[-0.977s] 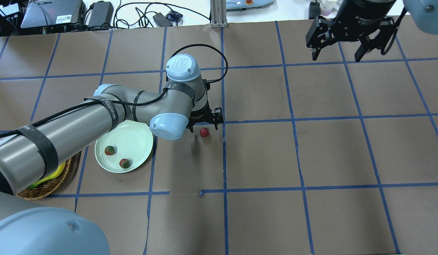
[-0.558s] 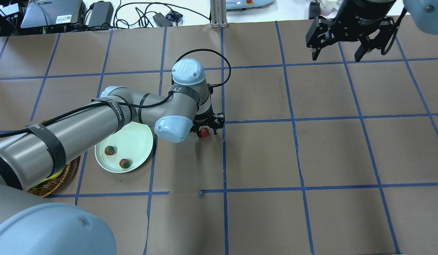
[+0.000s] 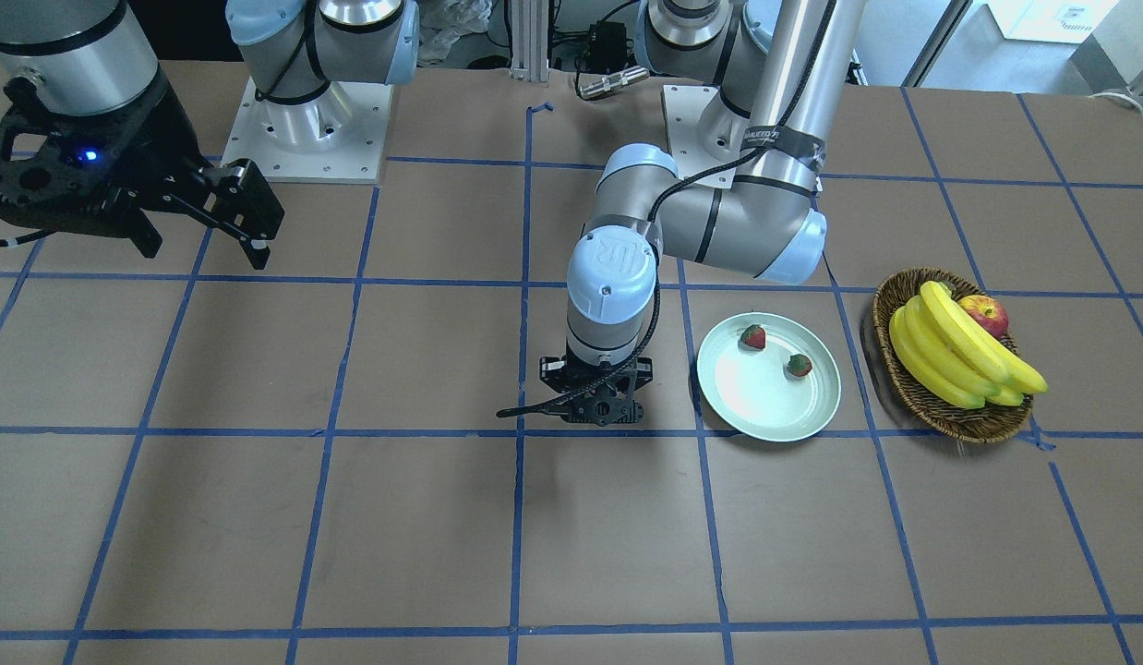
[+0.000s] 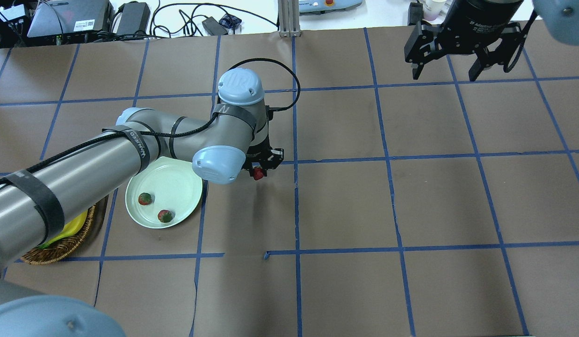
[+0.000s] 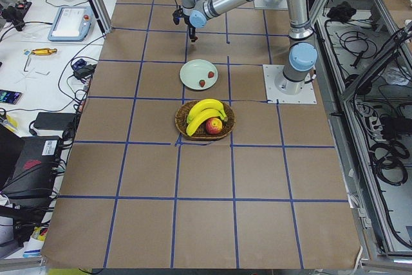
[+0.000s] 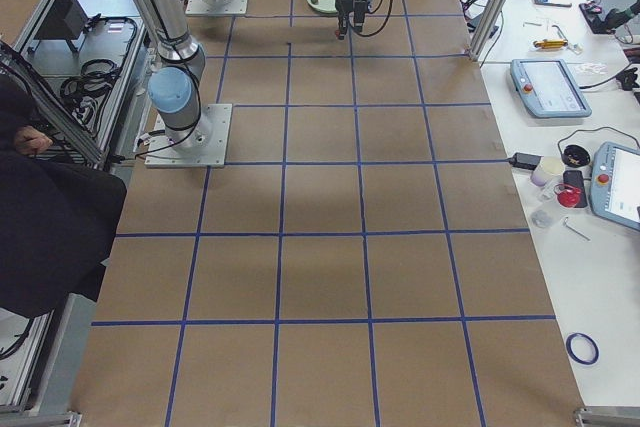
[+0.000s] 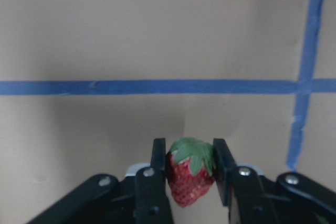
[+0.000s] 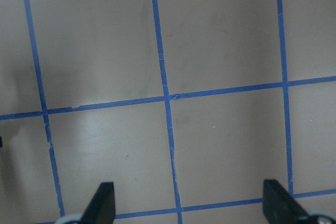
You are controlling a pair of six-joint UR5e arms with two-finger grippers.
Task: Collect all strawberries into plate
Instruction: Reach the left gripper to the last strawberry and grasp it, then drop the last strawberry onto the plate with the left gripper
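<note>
A: While clamped across its middle by the left gripper [image 7: 190, 153], held strawberry [image 7: 188, 182]: light, soft, easily bruised?

B: Probably; gentle squeeze advised. Hangs low over the table [image 4: 411, 201], near the plate [image 4: 177, 178], two strawberries [image 4: 145, 199] already inside. Right gripper [image 4: 445, 75] spread wide, empty, well apart.

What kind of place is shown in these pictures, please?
Probably a robotics laboratory: the left arm and right arm are bolted to a table marked with a blue tape grid, and teach pendants and cables lie beside it.
</note>
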